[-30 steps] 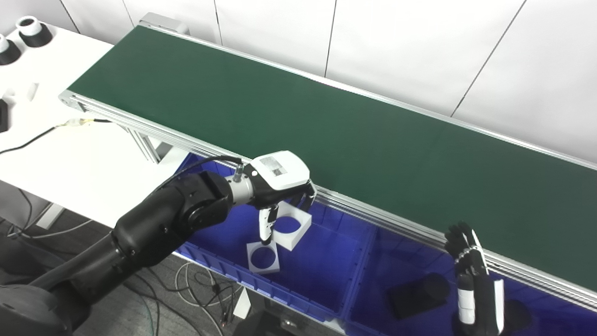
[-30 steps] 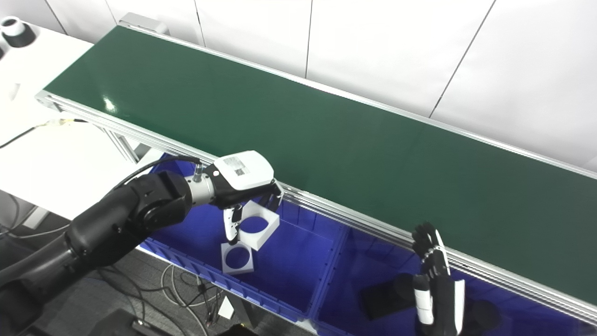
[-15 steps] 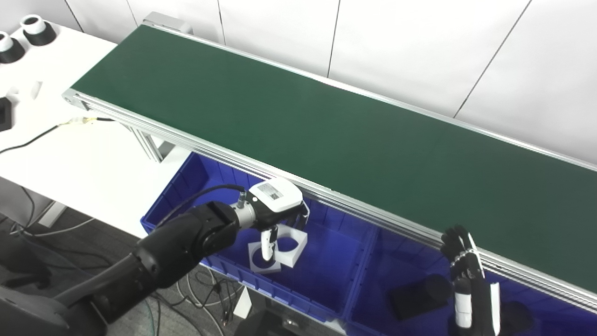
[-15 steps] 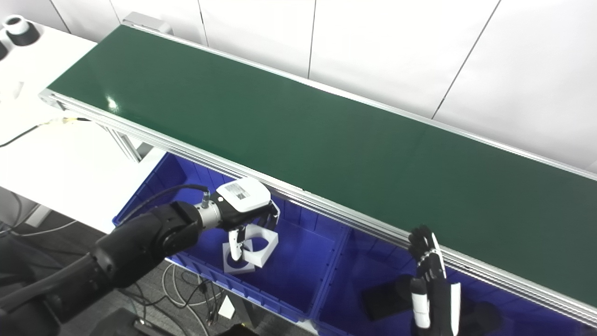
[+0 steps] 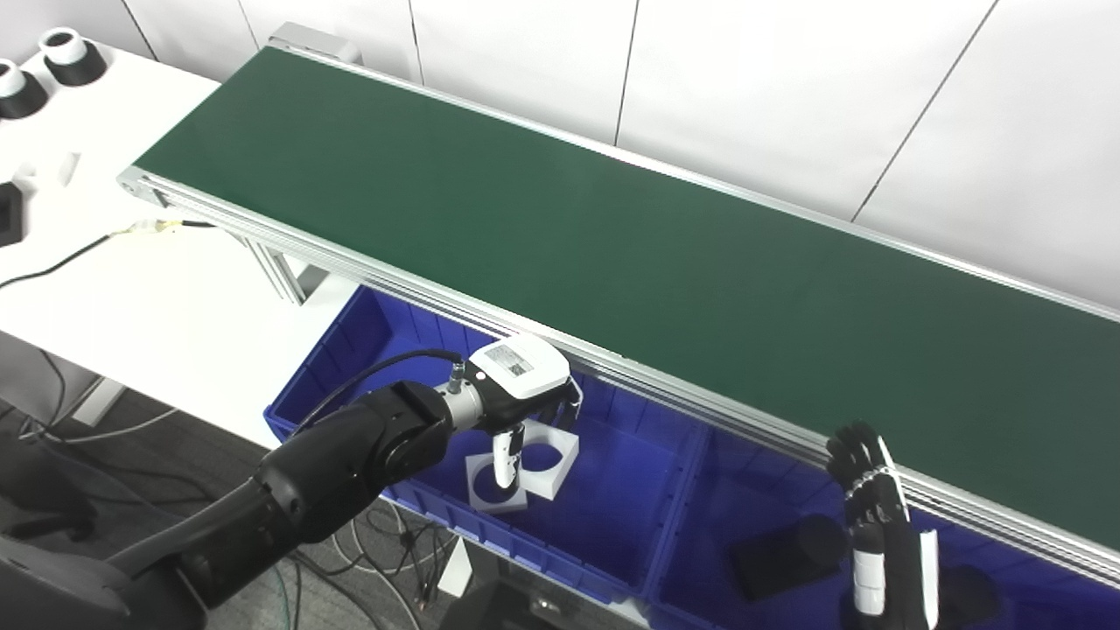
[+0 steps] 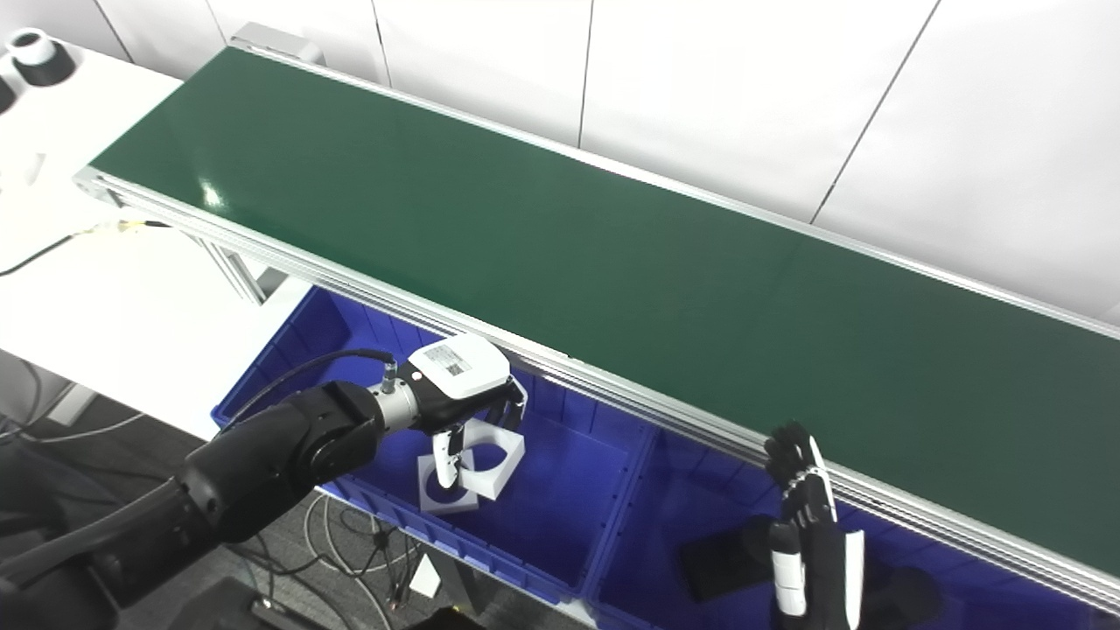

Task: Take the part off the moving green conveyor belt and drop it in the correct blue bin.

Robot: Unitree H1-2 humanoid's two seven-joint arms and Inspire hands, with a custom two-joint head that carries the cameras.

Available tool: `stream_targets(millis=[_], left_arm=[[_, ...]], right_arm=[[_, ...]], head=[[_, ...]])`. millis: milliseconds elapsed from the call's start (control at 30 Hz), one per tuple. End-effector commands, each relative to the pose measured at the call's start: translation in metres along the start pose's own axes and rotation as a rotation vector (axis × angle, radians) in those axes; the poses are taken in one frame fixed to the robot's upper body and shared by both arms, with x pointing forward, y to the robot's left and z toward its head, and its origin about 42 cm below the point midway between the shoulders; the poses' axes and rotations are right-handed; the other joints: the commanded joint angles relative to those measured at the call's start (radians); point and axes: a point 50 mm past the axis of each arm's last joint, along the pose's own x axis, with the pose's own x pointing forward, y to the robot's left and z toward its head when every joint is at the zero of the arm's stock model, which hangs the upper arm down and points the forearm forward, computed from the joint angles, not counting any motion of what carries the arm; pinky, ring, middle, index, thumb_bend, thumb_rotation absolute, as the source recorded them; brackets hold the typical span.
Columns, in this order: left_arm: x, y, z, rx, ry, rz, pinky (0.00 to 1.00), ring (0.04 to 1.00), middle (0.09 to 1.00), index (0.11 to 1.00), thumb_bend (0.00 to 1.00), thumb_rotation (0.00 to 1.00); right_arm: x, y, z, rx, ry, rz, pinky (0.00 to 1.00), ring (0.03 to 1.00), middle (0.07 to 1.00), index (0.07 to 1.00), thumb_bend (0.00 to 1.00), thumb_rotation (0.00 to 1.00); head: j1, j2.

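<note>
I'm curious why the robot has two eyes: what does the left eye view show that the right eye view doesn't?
Only the left eye: a black block at the picture's left edge. Only the right eye: a bright glare on the belt. Both: the left hand at a white part in a blue bin, grip unclear, and the open right hand.

- Light is bright and even, falling from above; the white walls and surface [image 5: 131, 289] look nearly washed out.
- A small glare spot sits on the belt [image 6: 208, 194] near its left end.
- Shadows are soft and faint.
- Bin [image 5: 630, 516] interiors read deep, saturated blue.
- Focus is fairly sharp overall, slightly soft at the edges.
</note>
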Motion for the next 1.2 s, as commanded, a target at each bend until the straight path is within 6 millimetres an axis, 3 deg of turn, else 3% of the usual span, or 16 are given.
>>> stream_targets(millis=[0, 100, 133, 233, 300, 433, 833, 967, 1167], left_arm=[[0.004, 0.014, 0.002, -0.013, -0.007, 0.072, 0.22, 0.302, 0.423, 0.528, 0.52, 0.00], [0.003, 0.014, 0.002, -0.034, -0.013, 0.065, 0.28, 0.377, 0.456, 0.520, 0.52, 0.00], [0.003, 0.014, 0.002, -0.037, -0.019, 0.053, 0.33, 0.426, 0.511, 0.554, 0.76, 0.10], [0.000, 0.015, 0.001, -0.047, -0.035, 0.020, 0.40, 0.495, 0.587, 0.614, 0.95, 0.24], [0.000, 0.014, -0.001, -0.055, -0.057, 0.021, 0.48, 0.590, 0.647, 0.658, 0.99, 0.35], [0.000, 0.014, -0.004, -0.058, -0.073, 0.011, 0.59, 0.688, 0.714, 0.709, 1.00, 0.48], [-0.001, 0.014, -0.003, -0.063, -0.099, 0.012, 0.58, 0.681, 0.708, 0.714, 1.00, 0.50], [-0.004, 0.017, 0.004, -0.166, -0.123, 0.035, 0.57, 0.675, 0.698, 0.690, 1.00, 0.46], [-0.015, 0.025, 0.036, -0.439, -0.238, 0.111, 0.54, 0.651, 0.691, 0.679, 1.00, 0.40]], right_arm=[[0.003, 0.000, 0.009, -0.001, -0.061, -0.007, 0.88, 0.881, 0.893, 0.915, 0.84, 0.93], [0.002, 0.000, 0.008, -0.002, -0.059, -0.007, 0.88, 0.885, 0.893, 0.917, 0.83, 0.93], [0.002, 0.000, 0.008, -0.002, -0.059, -0.007, 0.88, 0.885, 0.893, 0.916, 0.83, 0.93], [0.001, 0.001, 0.008, 0.001, -0.059, -0.007, 0.87, 0.884, 0.892, 0.914, 0.83, 0.93], [0.001, 0.001, 0.008, -0.001, -0.058, -0.007, 0.87, 0.885, 0.892, 0.914, 0.83, 0.93], [0.002, 0.001, 0.008, -0.002, -0.058, -0.011, 0.88, 0.881, 0.890, 0.913, 0.83, 0.93], [0.002, 0.001, 0.008, -0.005, -0.056, -0.007, 0.88, 0.885, 0.890, 0.916, 0.83, 0.94], [0.002, 0.001, 0.008, -0.003, -0.058, -0.005, 0.87, 0.883, 0.890, 0.914, 0.82, 0.93], [0.002, -0.001, 0.008, -0.005, -0.057, -0.007, 0.87, 0.888, 0.895, 0.915, 0.81, 0.93]], head=[[-0.001, -0.002], [-0.002, -0.004], [-0.001, -0.007], [-0.003, -0.007], [-0.005, -0.006], [-0.006, -0.007], [-0.012, -0.008], [-0.012, -0.003], [-0.004, 0.002]])
